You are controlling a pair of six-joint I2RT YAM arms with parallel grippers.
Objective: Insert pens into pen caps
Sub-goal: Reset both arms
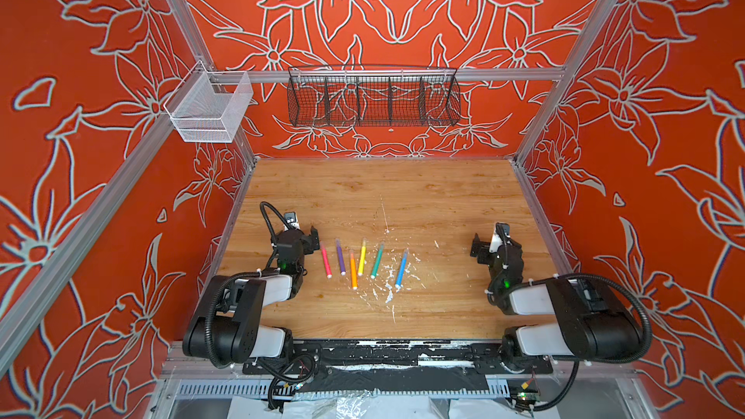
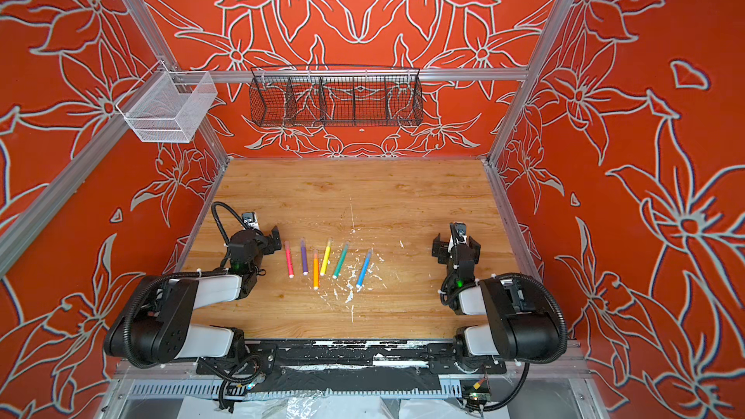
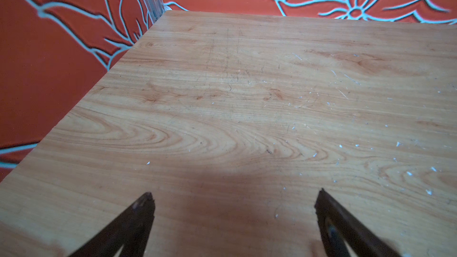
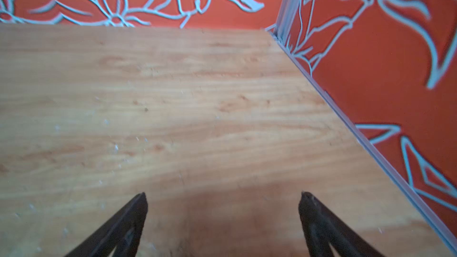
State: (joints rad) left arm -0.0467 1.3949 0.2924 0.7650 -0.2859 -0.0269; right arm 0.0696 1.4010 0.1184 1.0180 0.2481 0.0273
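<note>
Six pens lie side by side on the wooden table in both top views: pink, purple, orange, yellow, green and blue. Each far end looks pale and translucent, like a pen cap sitting on the tip. My left gripper hovers just left of the pink pen, open. My right gripper is well right of the blue pen, also open. Both wrist views show only bare wood between the left gripper's and right gripper's tips.
White paint flecks scatter the wood around the green and blue pens. A white mesh basket hangs on the left rail and a black wire basket on the back rail. Orange patterned walls close three sides.
</note>
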